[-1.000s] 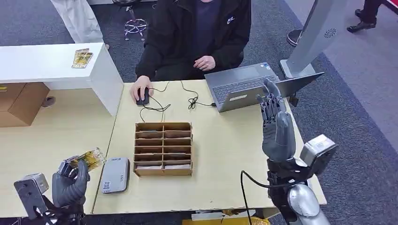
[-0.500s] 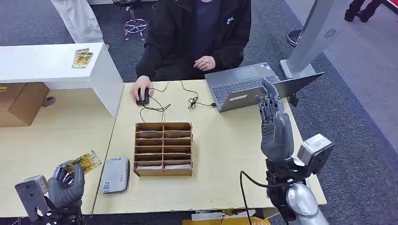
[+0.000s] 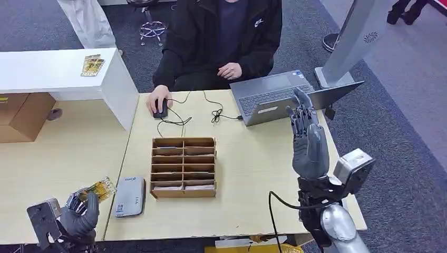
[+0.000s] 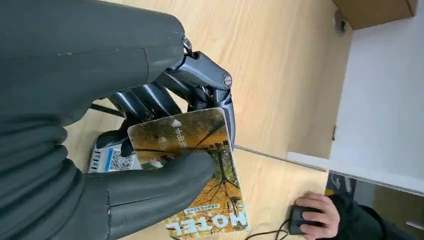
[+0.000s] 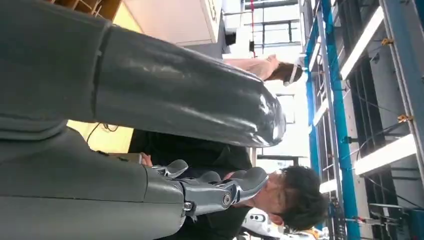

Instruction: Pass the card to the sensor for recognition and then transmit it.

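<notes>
Where the wooden bench meets its near-left corner, the left hand holds the card, thumb pressed across the printed face and dark fingers curled behind it. Card: yellow-brown tree picture, the word HOTEL along one short edge, held above the bench surface, just left of the sensor and apart from it.

Sensor: flat grey reader with rounded corners and a small label at its near end, lying flat on the bench just left of the wooden organiser.

Other cards: similar yellow print, overlapping on the white raised counter at far left.

Wooden organiser: open-top box of two columns of shallow slots, mid-bench.

Mouse: black, corded, under a person's hand at the far bench edge. Person: dark jacket, seated across the bench.

Laptop: grey, open, at the far right of the bench, its cable trailing toward the mouse.

Right hand: raised upright above the right side of the bench, in front of the laptop, fingers extended and slightly apart, nothing in it.
</notes>
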Robot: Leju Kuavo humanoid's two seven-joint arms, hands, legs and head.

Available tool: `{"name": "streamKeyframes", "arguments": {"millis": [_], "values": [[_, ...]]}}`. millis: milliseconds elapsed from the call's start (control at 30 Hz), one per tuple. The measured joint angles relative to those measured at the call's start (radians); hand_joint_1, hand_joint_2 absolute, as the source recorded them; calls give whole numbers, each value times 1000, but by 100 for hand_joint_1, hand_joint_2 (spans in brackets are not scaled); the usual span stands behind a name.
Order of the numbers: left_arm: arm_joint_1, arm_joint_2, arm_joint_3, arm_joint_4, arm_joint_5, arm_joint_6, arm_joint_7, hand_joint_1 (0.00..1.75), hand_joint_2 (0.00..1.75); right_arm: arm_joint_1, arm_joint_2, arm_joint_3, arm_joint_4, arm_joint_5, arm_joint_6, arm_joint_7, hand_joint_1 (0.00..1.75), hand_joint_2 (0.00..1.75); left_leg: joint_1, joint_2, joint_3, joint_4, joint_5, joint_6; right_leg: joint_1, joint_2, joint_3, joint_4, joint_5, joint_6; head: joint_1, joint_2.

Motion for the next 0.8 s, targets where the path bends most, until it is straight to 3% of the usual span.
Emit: {"name": "streamKeyframes", "arguments": {"millis": [567,800], "values": [[-5,3,0,51,-34,3,9,175,175,-8,0,5,11,-2,-5,-1,0,0,0,0,0,0,0,0,0,0,0,0,0,0,0,0],[-21,15,-1,74,-136,5,24,175,175,-8,0,5,11,2,-5,-6,0,0,0,0,0,0,0,0,0,0,0,0,0,0,0,0]]}}
